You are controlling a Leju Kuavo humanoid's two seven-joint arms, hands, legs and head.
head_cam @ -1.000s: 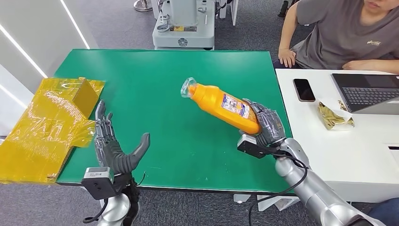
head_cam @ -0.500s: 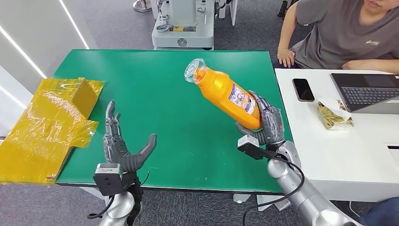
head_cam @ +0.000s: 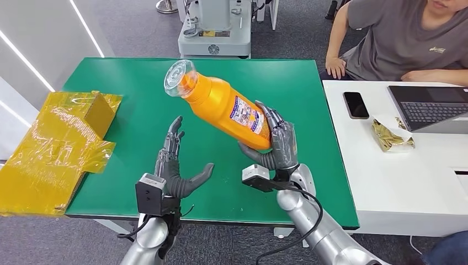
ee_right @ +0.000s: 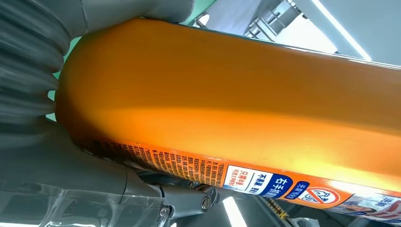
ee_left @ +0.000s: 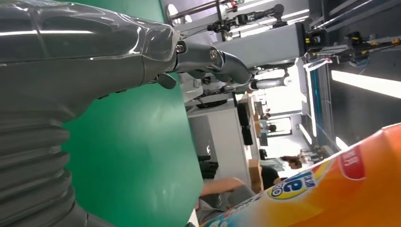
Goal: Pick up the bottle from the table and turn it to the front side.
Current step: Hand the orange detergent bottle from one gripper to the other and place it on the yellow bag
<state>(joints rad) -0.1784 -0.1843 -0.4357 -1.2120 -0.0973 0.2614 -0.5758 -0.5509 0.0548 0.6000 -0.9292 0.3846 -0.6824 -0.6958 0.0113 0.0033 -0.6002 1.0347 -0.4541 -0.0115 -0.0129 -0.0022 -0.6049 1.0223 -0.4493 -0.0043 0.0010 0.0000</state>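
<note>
At frame centre, the right hand (head_cam: 278, 144) grips a tilted orange bottle (head_cam: 221, 103) above the green tabletop (head_cam: 138, 94); the left hand (head_cam: 175, 165) is released, fingers spread.

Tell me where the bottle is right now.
Head view: the bottle is above the green table, tilted, its base gripped by the right hand, the left hand nearby.

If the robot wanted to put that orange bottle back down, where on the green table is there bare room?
The far half of the green table is bare, from the yellow plastic bags across to the edge by the white desk. The near middle is crowded: the open left hand and the right hand, gripping the orange bottle, hover there.
</note>
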